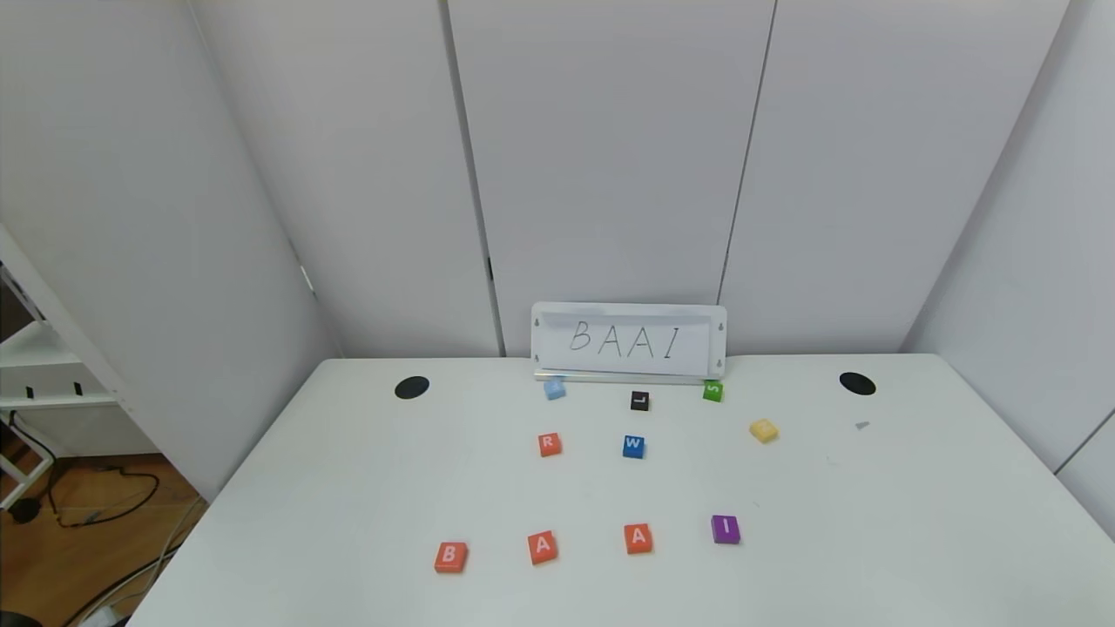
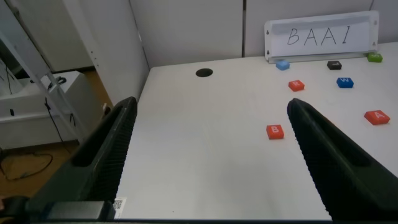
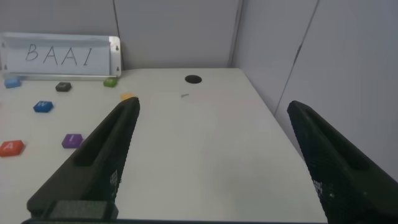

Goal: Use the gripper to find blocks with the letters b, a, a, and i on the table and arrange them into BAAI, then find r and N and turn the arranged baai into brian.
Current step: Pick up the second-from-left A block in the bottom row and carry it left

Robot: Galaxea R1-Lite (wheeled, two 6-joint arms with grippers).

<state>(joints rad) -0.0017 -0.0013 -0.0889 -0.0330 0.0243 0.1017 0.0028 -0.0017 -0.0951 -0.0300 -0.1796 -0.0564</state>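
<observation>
Head view, row: the blocks B, A, A and I lie spaced apart in a line near the worktop's front edge, already spelling the word on the sign at 12 o'clock, which seems to serve as the model.
Head view, spares: r sits at 12 o'clock from the first A, N at 1 o'clock from the I; both lie apart from the row, probably waiting to be swapped in. W tile lies between them.
Head view, arms: neither shows.
Left wrist view: left claw spread wide, empty, hanging above the worktop's left part, the B at its 2 o'clock.
Right wrist view: right claw spread wide, empty, over the right part, the I at its 10 o'clock.
</observation>
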